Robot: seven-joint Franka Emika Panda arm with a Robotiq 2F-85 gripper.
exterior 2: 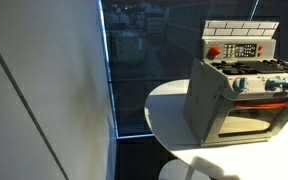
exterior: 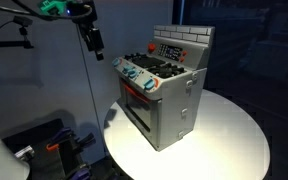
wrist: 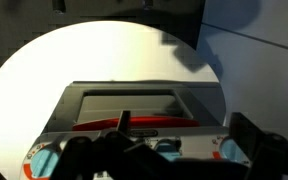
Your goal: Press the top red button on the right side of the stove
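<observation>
The grey toy stove (exterior: 172,108) stands on a round white table (exterior: 234,135) and shows in both exterior views (exterior 2: 206,100). Its brick-pattern back panel carries a red button (exterior: 150,47), also visible in an exterior view (exterior 2: 213,52). Teal and red knobs line the front above the oven door. My gripper (exterior: 92,42) hangs in the air above and off to the front-knob side of the stove, not touching it. In the wrist view the gripper (wrist: 184,135) is open and empty, looking down on the oven door with its grey window (wrist: 134,122) and red handle.
The table's edge (exterior 2: 169,115) lies close around the stove. A dark glass wall (exterior 2: 134,60) stands behind it, with a pale panel (exterior 2: 44,90) beside it. Cables and gear (exterior: 44,148) lie on the floor below the arm.
</observation>
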